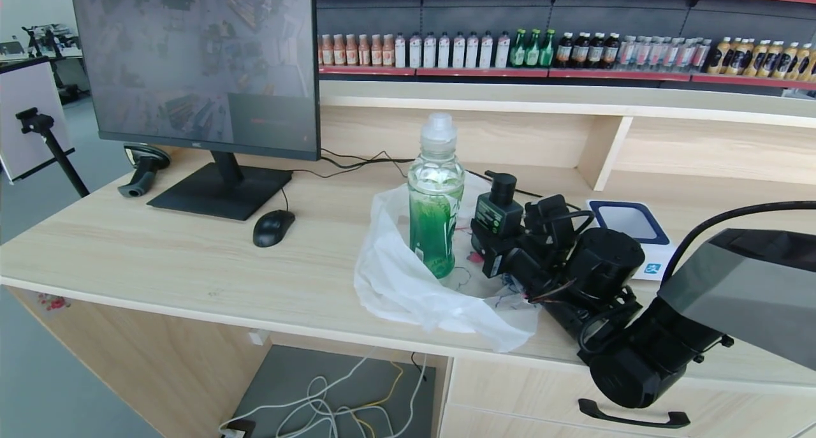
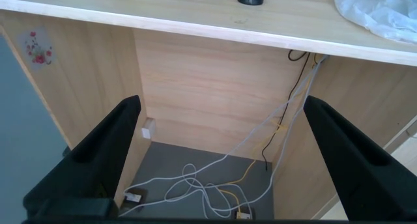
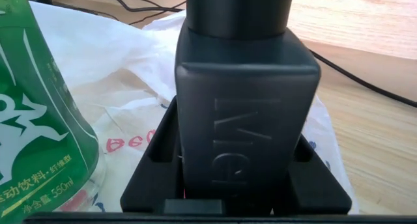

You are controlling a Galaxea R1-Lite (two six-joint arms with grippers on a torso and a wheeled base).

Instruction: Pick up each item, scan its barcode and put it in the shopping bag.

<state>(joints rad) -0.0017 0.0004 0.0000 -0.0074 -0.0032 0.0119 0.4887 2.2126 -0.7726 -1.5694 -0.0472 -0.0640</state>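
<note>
While the right pincer [image 1: 498, 250] is clenched on a dark bottle [image 1: 496, 211] with a black cap, it holds that bottle roughly upright at the right-hand side of the white shopping bag [image 1: 401, 285]. Its fingers press both sides of the bottle's squarish body. Whether the bottle's base touches the bag cannot be told.

The bag lies crumpled and open on the pale wooden tabletop [image 1: 191, 259]. Standing upright inside the bag, just beside the held bottle, is a clear green drink bottle [image 1: 436, 215] with a pale cap.

Right of the bag lies a flat scanner pad [image 1: 628, 221] with a blue frame. Left of the bag sit a black mouse [image 1: 273, 227] and a monitor [image 1: 197, 62].

The left pincer [image 2: 221, 159] is released, its fingers spread wide. It is left of the bag and below the tabletop's edge, facing loose cables [image 2: 208, 185] on the floor.
</note>
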